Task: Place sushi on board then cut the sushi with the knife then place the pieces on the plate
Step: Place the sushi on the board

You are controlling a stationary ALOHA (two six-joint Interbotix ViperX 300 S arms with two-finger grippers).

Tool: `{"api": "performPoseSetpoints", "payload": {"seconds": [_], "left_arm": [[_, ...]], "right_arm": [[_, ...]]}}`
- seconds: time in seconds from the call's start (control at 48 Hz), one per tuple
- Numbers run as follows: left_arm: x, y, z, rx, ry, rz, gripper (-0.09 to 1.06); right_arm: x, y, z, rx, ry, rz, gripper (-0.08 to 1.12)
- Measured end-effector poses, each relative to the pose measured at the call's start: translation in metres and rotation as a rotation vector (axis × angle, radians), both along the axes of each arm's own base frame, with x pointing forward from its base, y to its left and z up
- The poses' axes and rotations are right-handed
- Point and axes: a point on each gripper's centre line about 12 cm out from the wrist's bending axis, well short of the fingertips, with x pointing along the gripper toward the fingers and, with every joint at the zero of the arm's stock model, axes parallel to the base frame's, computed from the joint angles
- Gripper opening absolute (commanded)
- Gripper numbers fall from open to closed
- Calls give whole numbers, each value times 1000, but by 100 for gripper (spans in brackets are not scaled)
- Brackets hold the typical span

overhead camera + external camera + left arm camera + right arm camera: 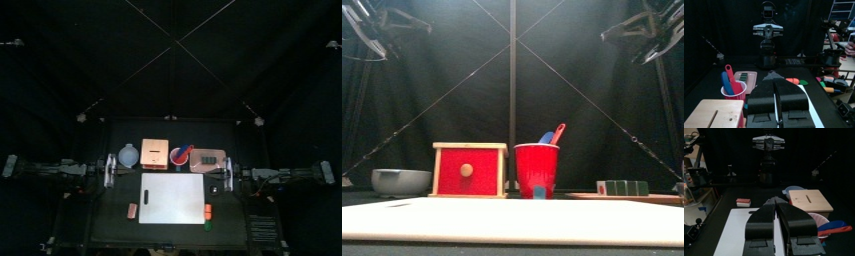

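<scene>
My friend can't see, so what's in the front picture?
A white cutting board lies across the front. Behind it, left to right, stand a blue-grey bowl, a wooden box with a red front, a red cup holding toy knives, and dark green sushi.

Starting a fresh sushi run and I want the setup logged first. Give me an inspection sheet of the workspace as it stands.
Surface: black table; white cutting board bare, centre front.
Job's things: sushi roll on the pink tray, back right; red cup with toy knives beside it.
Clutter: wooden box and blue-grey bowl, back left; one small toy left of the board, two more toys right of it.
Grippers: left gripper and right gripper shut, empty, at the table's sides.
Cables: one loops along the right arm.
Surroundings: black curtain; nothing seen intruding.
</scene>
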Motion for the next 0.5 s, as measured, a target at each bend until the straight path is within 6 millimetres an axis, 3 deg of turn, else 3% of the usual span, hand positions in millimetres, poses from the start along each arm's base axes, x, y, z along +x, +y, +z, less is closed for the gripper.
{"api": "performPoseSetpoints", "payload": {"seconds": [0.25,0.5], "left_arm": [[13,2,-23,-40,87,12,-2],[25,2,-37,-38,130,14,-2]], "right_arm": [[7,-17,-14,199,70,-86,3],[17,-47,-50,288,385,-240,4]]}}
